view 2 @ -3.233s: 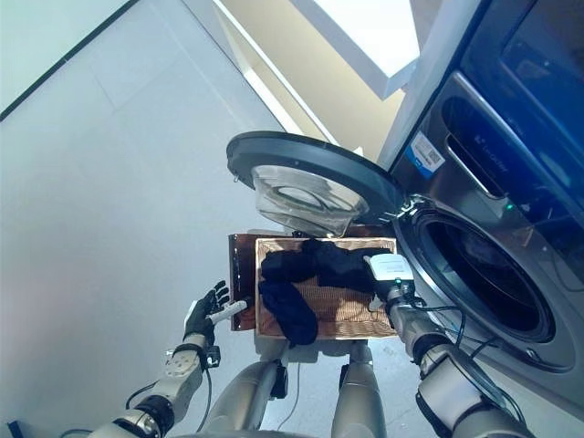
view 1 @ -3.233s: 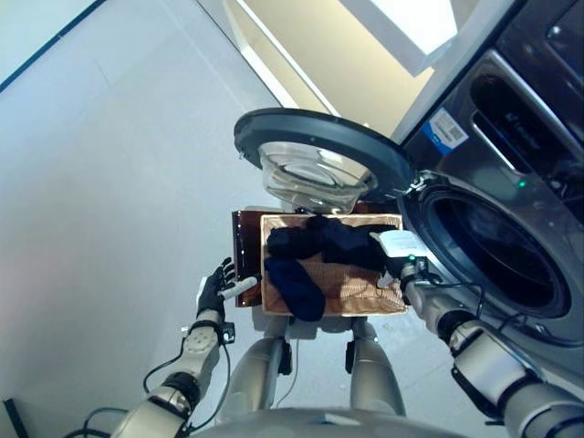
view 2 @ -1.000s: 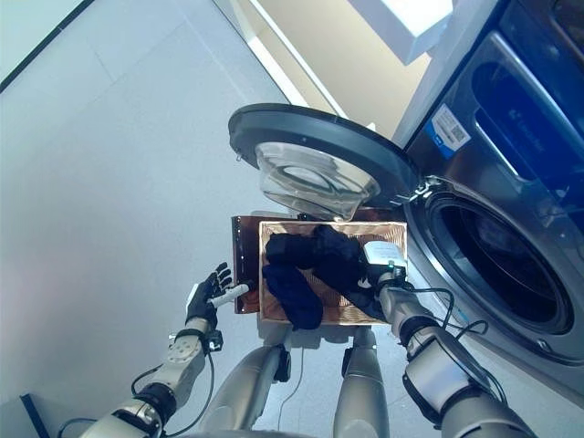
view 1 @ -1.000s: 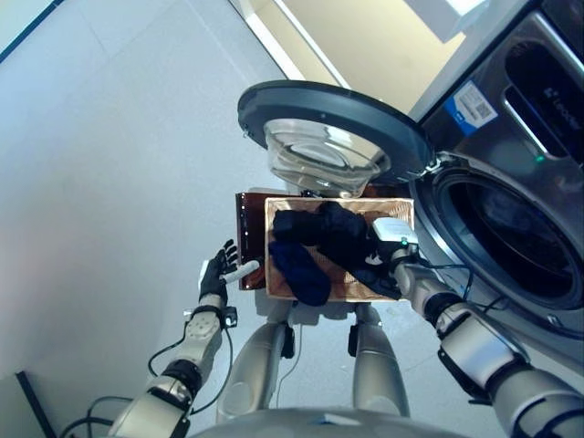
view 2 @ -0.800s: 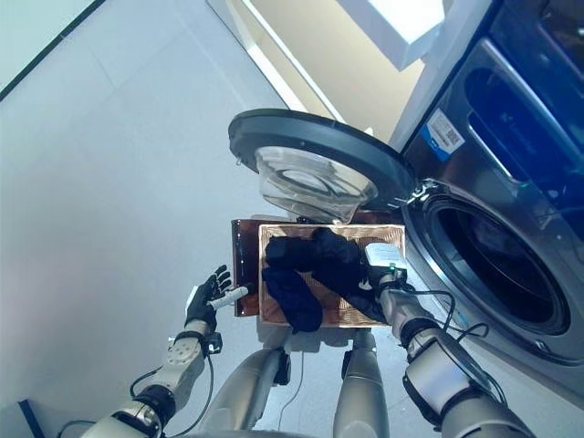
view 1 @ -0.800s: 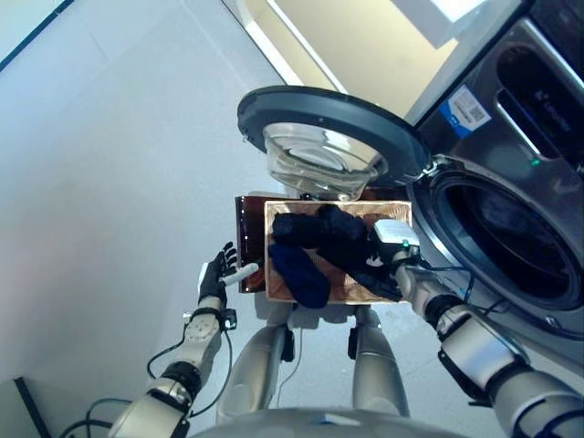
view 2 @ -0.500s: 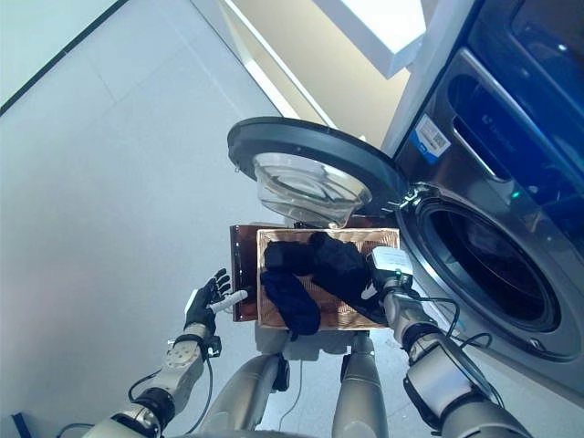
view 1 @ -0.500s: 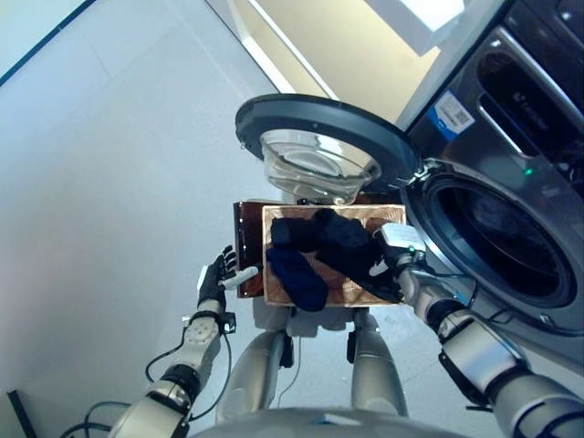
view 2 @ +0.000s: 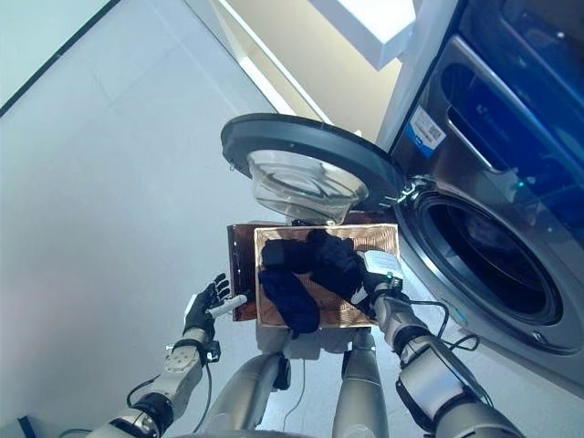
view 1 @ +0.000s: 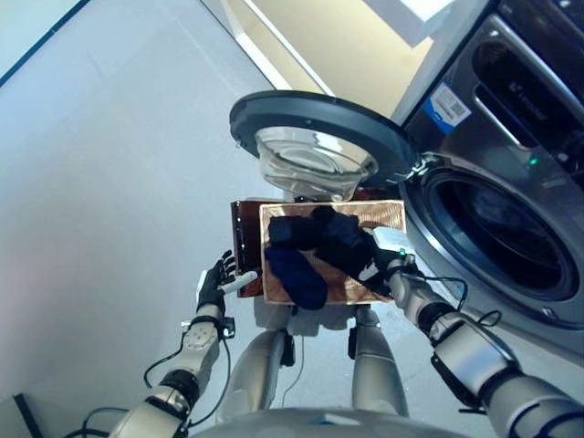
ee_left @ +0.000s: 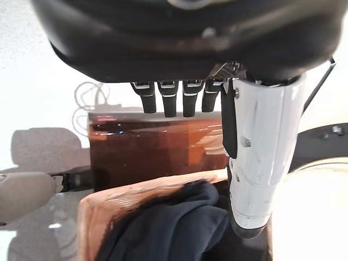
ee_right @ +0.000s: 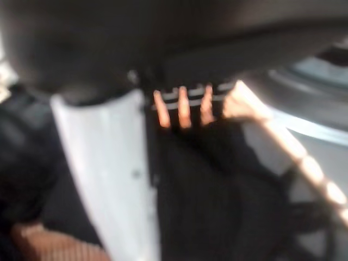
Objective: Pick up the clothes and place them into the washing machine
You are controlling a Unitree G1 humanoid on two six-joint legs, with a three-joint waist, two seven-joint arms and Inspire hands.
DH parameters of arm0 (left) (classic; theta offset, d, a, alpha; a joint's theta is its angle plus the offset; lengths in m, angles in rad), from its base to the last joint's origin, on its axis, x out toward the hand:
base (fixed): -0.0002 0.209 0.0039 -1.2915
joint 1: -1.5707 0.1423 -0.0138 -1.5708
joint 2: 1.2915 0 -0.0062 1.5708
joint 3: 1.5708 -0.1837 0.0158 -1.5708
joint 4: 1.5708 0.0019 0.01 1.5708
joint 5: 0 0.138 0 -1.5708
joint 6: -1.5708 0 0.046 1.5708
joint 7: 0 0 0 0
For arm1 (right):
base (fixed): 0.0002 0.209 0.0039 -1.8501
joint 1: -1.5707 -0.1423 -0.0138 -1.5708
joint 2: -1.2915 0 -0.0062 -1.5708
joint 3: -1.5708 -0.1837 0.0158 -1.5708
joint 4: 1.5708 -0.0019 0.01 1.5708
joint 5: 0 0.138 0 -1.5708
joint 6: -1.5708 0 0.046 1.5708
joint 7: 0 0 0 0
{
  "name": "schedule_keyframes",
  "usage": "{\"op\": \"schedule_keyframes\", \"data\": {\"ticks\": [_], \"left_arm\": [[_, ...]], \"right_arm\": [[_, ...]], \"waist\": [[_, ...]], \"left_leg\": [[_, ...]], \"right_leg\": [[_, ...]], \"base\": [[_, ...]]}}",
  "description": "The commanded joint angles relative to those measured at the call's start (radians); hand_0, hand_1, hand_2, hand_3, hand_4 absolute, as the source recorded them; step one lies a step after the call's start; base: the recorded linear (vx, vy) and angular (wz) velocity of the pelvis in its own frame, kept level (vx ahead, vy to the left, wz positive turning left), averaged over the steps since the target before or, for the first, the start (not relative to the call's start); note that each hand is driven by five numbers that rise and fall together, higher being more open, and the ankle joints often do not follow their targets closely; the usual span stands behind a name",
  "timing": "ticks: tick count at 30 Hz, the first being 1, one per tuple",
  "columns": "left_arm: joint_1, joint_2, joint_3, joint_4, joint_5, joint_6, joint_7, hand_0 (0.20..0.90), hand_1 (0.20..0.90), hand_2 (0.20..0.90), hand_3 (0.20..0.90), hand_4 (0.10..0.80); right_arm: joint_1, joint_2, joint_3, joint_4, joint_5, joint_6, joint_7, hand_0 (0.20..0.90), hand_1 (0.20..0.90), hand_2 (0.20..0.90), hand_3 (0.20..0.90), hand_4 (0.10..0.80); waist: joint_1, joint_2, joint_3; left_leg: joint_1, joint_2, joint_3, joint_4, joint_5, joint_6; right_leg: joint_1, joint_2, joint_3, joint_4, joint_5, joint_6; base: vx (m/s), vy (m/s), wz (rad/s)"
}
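Note:
A shallow wicker basket [view 1: 381,215] rests on a low dark brown box [view 1: 246,246] beside the washing machine. Dark navy clothes [view 1: 319,239] lie piled in it, and one piece [view 1: 294,276] hangs over its near edge. My right hand [view 1: 383,263] lies at the basket's right end on the dark cloth [ee_right: 217,185], with its fingers [ee_right: 184,109] straight over it. My left hand [view 1: 215,285] is open and empty by the box's left side, apart from it. The basket rim [ee_left: 95,212] and cloth [ee_left: 168,228] show past it in the left wrist view.
The washing machine's round door [view 1: 315,137] stands open above the basket's far side. The dark drum opening [view 1: 497,237] is to the right of the basket. Pale floor [view 1: 109,182] spreads to the left.
My right hand has slid a little left, further onto the dark clothes. The camera has shifted. My left hand and the basket have stayed put.

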Motion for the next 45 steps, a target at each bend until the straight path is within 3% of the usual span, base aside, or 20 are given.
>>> {"op": "schedule_keyframes", "data": {"ticks": [1, 17, 18, 19, 21, 40, 45], "left_arm": [[-0.037, 0.019, 0.033, -0.035, 0.001, -0.045, 0.013, 0.9, 0.9, 0.9, 0.9, 0.8], [-0.059, 0.041, 0.037, -0.066, 0.0, -0.051, 0.03, 0.9, 0.9, 0.9, 0.9, 0.8], [-0.064, 0.042, 0.037, -0.062, 0.001, -0.051, 0.031, 0.9, 0.9, 0.9, 0.9, 0.8], [-0.066, 0.042, 0.038, -0.057, 0.002, -0.051, 0.031, 0.9, 0.9, 0.9, 0.9, 0.8], [-0.068, 0.041, 0.037, -0.051, 0.004, -0.05, 0.032, 0.9, 0.9, 0.9, 0.9, 0.8], [-0.042, 0.02, 0.025, -0.071, 0.03, -0.038, 0.013, 0.9, 0.9, 0.9, 0.9, 0.8], [-0.023, 0.016, 0.035, -0.054, 0.031, -0.032, 0.008, 0.9, 0.9, 0.9, 0.9, 0.8]], "right_arm": [[-0.071, -0.044, 0.059, -0.017, 0.008, -0.016, -0.028, 0.9, 0.9, 0.9, 0.9, 0.8], [-0.124, -0.057, 0.105, -0.001, -0.045, 0.015, -0.021, 0.9, 0.9, 0.9, 0.9, 0.8], [-0.138, -0.064, 0.111, 0.016, -0.057, 0.024, -0.024, 0.765, 0.765, 0.765, 0.765, 0.704], [-0.143, -0.064, 0.111, 0.022, -0.059, 0.028, -0.024, 0.458, 0.458, 0.458, 0.458, 0.484], [-0.149, -0.064, 0.113, 0.032, -0.064, 0.031, -0.023, 0.2, 0.2, 0.2, 0.2, 0.3], [-0.132, -0.064, 0.077, 0.096, -0.062, 0.038, -0.026, 0.2, 0.2, 0.2, 0.2, 0.3], [-0.101, -0.08, -0.035, 0.109, 0.07, 0.017, -0.038, 0.2, 0.2, 0.2, 0.2, 0.3]], "waist": [[0.013, 0.015, 0.04], [0.016, 0.029, 0.076], [0.016, 0.032, 0.077], [0.016, 0.033, 0.077], [0.017, 0.034, 0.076], [0.032, 0.049, 0.038], [0.03, 0.042, 0.014]], "left_leg": [[-0.005, -0.07, 0.018, 0.026, -0.065, -0.045], [-0.084, -0.078, 0.025, 0.037, -0.052, -0.045], [-0.093, -0.08, 0.028, 0.038, -0.051, -0.045], [-0.094, -0.081, 0.029, 0.038, -0.05, -0.045], [-0.097, -0.081, 0.03, 0.039, -0.05, -0.045], [-0.078, -0.084, 0.027, 0.036, -0.057, -0.043], [-0.043, -0.08, 0.027, 0.026, -0.061, -0.045]], "right_leg": [[0.016, 0.017, -0.033, -0.075, 0.054, -0.059], [-0.08, 0.018, -0.019, -0.035, 0.055, -0.061], [-0.088, 0.017, -0.018, -0.031, 0.055, -0.06], [-0.092, 0.017, -0.017, -0.03, 0.055, -0.06], [-0.095, 0.016, -0.017, -0.028, 0.055, -0.06], [-0.079, 0.014, -0.018, -0.027, 0.049, -0.061], [-0.042, 0.017, -0.022, -0.042, 0.049, -0.06]], "base": [[0.0, 0.0, 0.0], [-0.011, 0.007, -0.01], [-0.011, 0.017, -0.03], [-0.011, 0.017, -0.03], [0.0, 0.0, 0.0], [0.002, -0.001, 0.0], [0.029, -0.014, 0.01]]}}
